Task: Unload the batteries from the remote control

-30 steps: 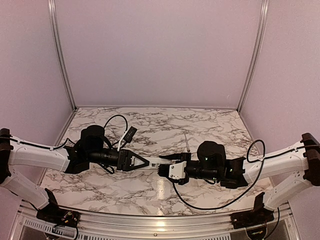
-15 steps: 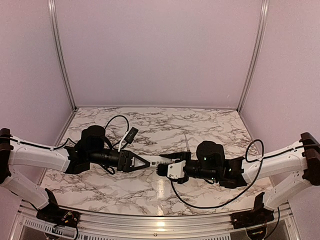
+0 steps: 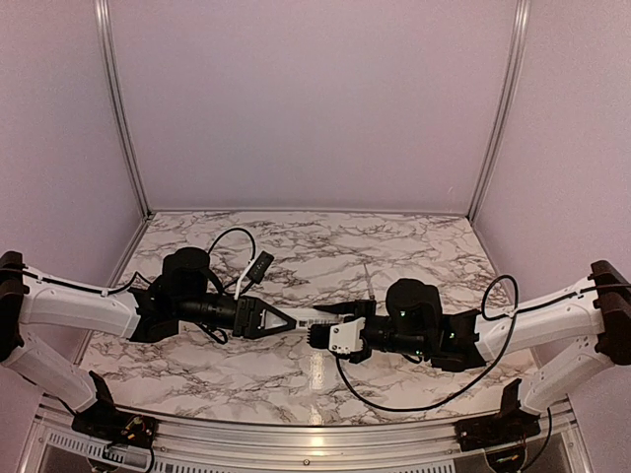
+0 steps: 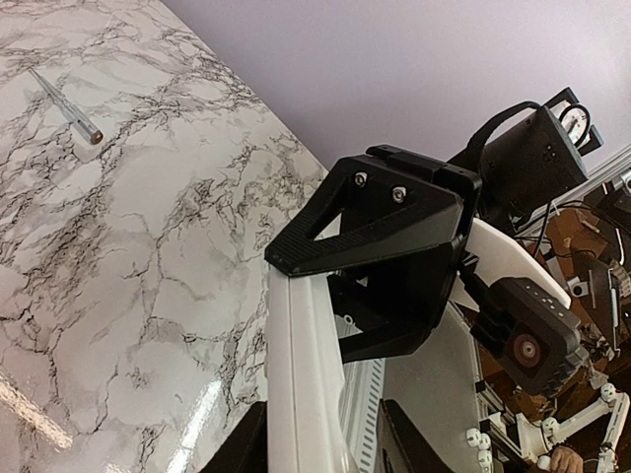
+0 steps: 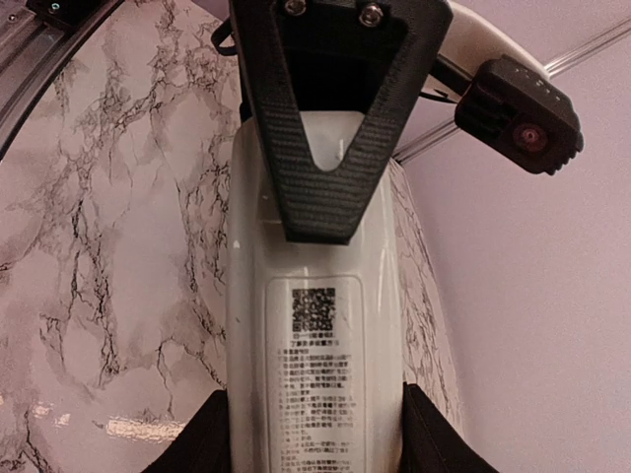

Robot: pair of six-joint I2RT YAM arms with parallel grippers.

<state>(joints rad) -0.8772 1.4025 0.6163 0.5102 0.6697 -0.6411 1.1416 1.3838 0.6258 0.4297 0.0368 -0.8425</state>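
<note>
- Marble worktop beneath both arms, its near edge in view along a metal rail.
- Our right end effector is pinching the remote control by its sides, above the worktop.
- Our left end effector straddles the other end; clamped or not, we cannot tell.
- A thin grey rod lies further back.
- The batteries are hidden from us.

Both arms use glossy white link shells joined by black cylindrical joint housings. Loose black cables loop from the wrists. The left gripper has jaws formed as black open triangular frames, each with two silver screw heads. Its black wrist camera box has a red-ringed lens.
</note>
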